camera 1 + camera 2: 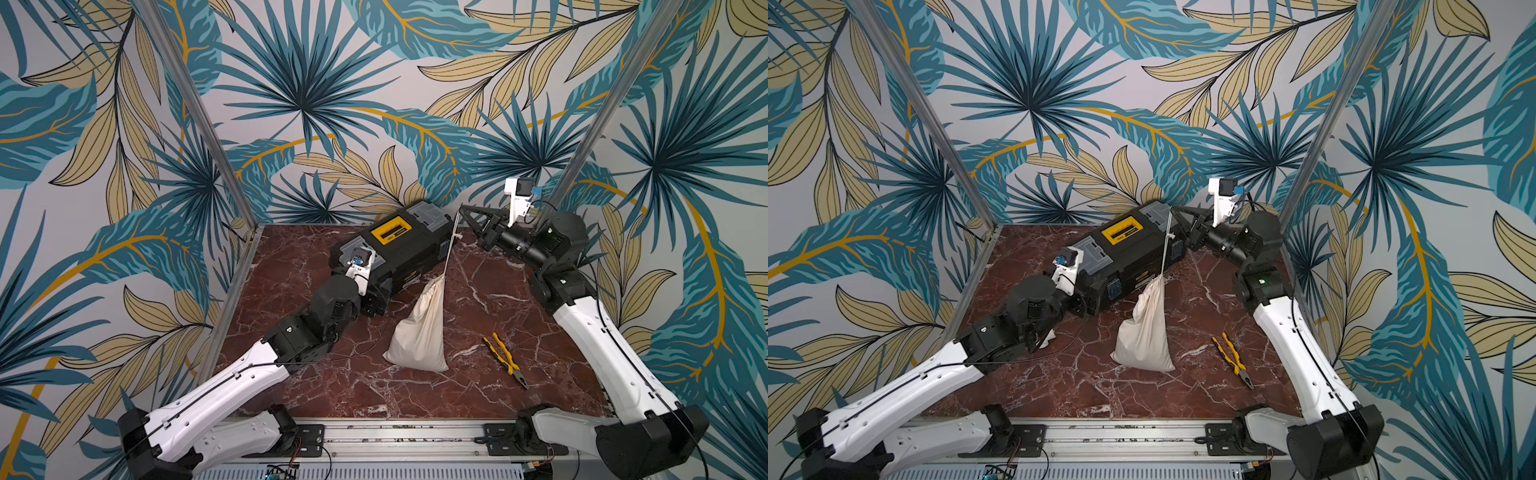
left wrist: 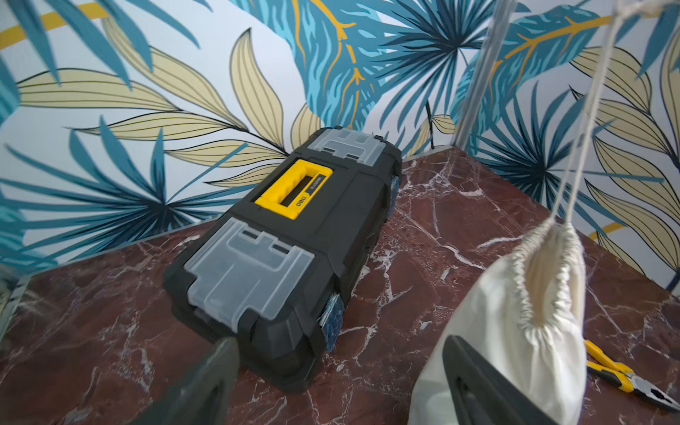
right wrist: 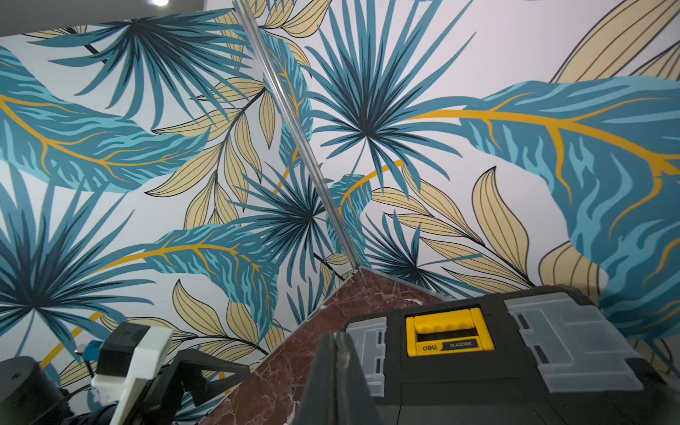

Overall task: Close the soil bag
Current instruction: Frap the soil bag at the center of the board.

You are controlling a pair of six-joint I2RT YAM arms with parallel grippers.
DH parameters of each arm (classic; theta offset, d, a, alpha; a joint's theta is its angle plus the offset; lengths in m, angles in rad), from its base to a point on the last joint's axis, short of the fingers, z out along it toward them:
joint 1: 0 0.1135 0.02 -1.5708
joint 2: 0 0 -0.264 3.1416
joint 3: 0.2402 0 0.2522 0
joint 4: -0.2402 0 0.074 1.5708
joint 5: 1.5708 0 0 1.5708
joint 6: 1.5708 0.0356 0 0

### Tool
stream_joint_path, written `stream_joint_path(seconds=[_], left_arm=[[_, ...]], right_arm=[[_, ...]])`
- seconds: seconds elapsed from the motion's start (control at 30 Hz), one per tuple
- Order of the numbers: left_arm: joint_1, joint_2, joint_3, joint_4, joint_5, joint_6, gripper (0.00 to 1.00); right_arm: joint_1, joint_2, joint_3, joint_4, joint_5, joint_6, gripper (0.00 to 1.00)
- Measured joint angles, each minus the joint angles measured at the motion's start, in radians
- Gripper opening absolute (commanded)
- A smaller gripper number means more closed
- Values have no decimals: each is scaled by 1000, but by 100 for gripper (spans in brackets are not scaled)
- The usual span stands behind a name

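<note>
Left gripper [image 2: 338, 342]: jaws spread wide and empty at the near end of the black toolbox [image 1: 395, 245]. One jaw is beside the bag; contact unclear.
Soil bag [image 1: 419, 332]: on the tabletop [image 1: 340, 395] just in front of the toolbox, leaning, mouth gathered.
Drawstring cord [image 1: 450, 249]: taut from the mouth up past the toolbox's far corner.
Right gripper [image 1: 460, 211]: jaws pressed together on the cord's end.
Risk: nothing anchors the bag, so further pull may lift or drag it instead of cinching. The cord could also slip free.
</note>
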Motion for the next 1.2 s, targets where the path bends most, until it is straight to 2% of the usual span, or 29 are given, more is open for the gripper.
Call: stream_joint_path(seconds=[0.17,0.3,0.6,0.83,0.97,1.2], left_arm=[[13,150,54,108,176,76,87],[33,215,93,150,258,93,84],[52,232,159,189,322,125,84],[66,237,175,167,380,224,87],[120,283,237,167,499,284,89],[261,421,333,178,739,303,88]], right_arm=[[-3,86,51,43,-77,19,0],[-4,145,130,38,-135,18,0],[-10,155,139,139,-219,67,0],[-11,160,66,233,-259,116,0],[-11,156,59,233,-266,116,0],[-11,112,59,196,-272,106,0]])
